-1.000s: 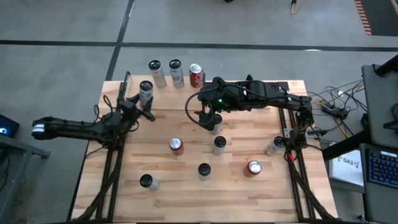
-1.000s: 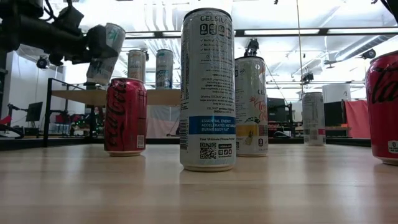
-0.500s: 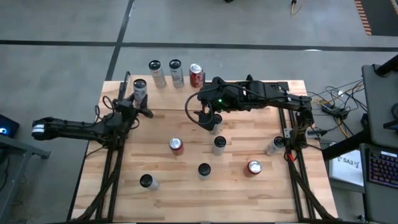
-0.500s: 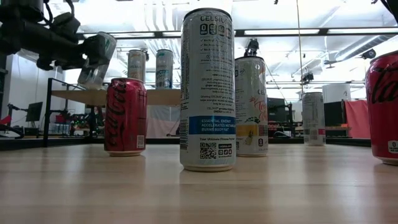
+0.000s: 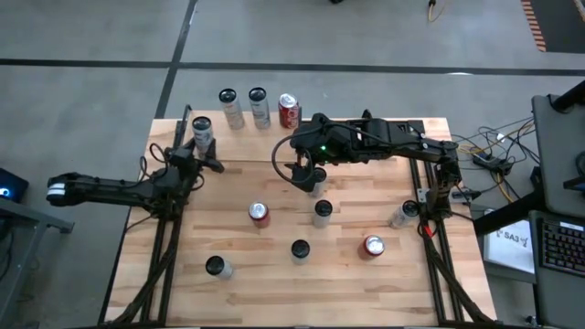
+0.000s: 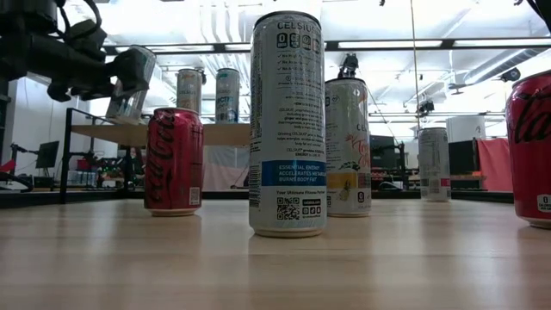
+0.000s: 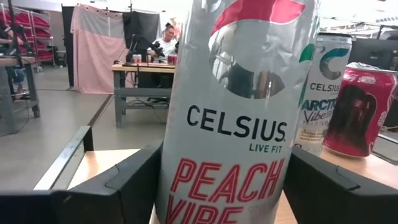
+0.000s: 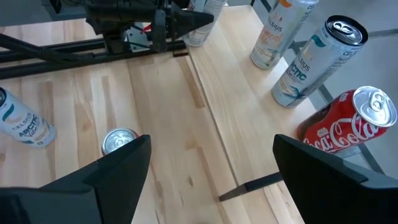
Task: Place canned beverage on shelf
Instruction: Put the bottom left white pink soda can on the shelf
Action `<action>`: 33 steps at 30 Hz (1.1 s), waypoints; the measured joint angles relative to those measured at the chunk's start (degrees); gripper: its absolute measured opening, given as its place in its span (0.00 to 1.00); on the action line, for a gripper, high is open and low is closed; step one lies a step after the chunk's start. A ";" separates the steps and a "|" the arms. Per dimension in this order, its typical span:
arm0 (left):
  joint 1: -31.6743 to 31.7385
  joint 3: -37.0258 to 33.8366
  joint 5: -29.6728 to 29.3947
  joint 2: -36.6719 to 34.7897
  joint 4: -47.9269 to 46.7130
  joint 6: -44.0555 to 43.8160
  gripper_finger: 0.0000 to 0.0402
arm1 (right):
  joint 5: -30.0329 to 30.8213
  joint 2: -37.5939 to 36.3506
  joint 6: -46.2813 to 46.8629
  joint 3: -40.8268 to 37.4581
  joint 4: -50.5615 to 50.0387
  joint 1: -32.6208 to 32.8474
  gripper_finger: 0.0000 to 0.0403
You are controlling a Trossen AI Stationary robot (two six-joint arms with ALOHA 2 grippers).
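Note:
My left gripper (image 5: 197,153) is opening around a silver Celsius can (image 5: 202,131) at the left end of the shelf (image 5: 265,146), a raised pale wood platform at the table's far side. In the low view the can (image 6: 129,82) leans over the shelf (image 6: 224,133). I cannot tell whether its bottom touches the planks. The left wrist view shows the can (image 7: 236,124) filling the space between my fingers. My right gripper (image 5: 311,178) hangs open above the table's middle, with nothing between its fingers (image 8: 118,168). My left gripper's two fingers are opening on either side of the can, about mid-height. The fingers lie level and come from the table's left side, across the can. The can is tilted, its top leaning toward the table's right, its lower end (image 6: 116,116) at the shelf's top.
Two slim cans (image 5: 228,105) (image 5: 259,105) and a red cola can (image 5: 289,110) stand upright along the shelf's far edge. Several more cans stand on the tabletop, among them a red one (image 5: 260,213) and a silver one (image 5: 322,212). One can (image 5: 405,214) stands by the right arm's base.
My left gripper has carried the Celsius can toward the table's left edge and a little down toward the shelf. The can has tipped further, and its lower end now sits at the shelf's top.

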 joint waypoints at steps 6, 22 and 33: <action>0.24 -0.32 -0.73 0.17 -1.20 0.26 0.72 | 0.00 0.00 0.00 0.00 0.07 0.00 0.81; 0.24 1.30 -0.25 0.11 -0.26 0.24 0.73 | 0.00 0.02 0.22 0.00 0.07 0.00 0.81; 2.83 3.21 -0.62 0.13 -0.17 2.16 0.73 | -0.02 0.02 0.19 0.00 0.07 0.00 0.81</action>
